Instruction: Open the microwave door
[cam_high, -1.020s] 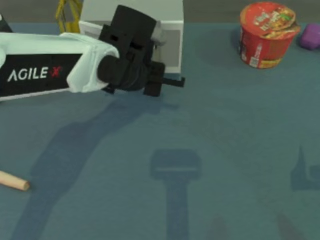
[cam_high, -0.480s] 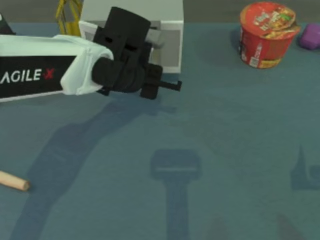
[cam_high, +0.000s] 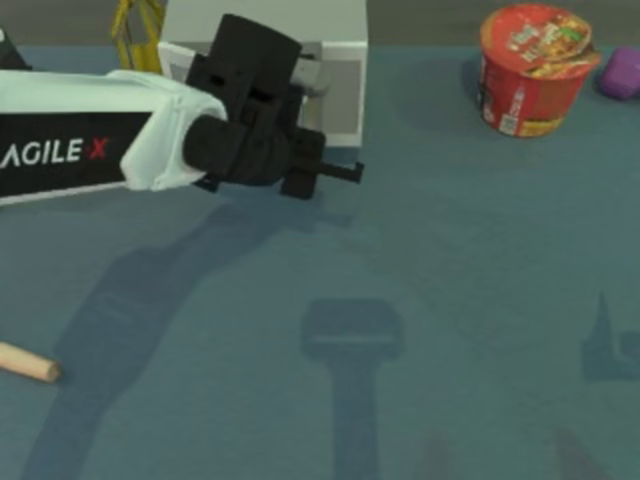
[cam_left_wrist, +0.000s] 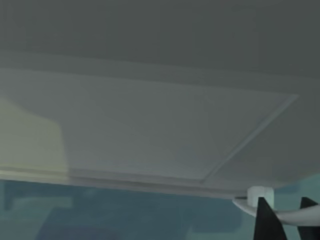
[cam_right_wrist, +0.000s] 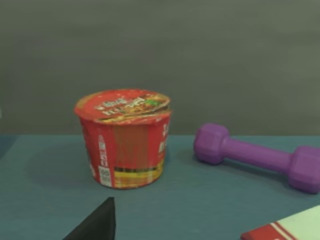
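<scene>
The white-grey microwave (cam_high: 290, 18) stands at the table's back, left of centre. My left arm reaches in from the left across its front, and the left gripper (cam_high: 345, 172) points right, just before the front face. In the left wrist view the microwave door (cam_left_wrist: 150, 135) fills the picture up close. A curved white handle (cam_left_wrist: 243, 204) stands off the door on a short peg. The left gripper (cam_left_wrist: 282, 210) has its two dark fingers close together on either side of that handle. Of my right gripper only one dark fingertip (cam_right_wrist: 102, 222) shows, with nothing held.
A red noodle cup (cam_high: 535, 70) and a purple dumbbell (cam_high: 620, 72) stand at the back right. A yellow frame (cam_high: 135, 30) is left of the microwave. A wooden stick (cam_high: 28, 365) lies at the left edge. A red-and-white flat thing (cam_right_wrist: 282, 227) lies near the right gripper.
My left arm drew a little to the left with its gripper between one second and half a second ago, then held still. Nothing else moved.
</scene>
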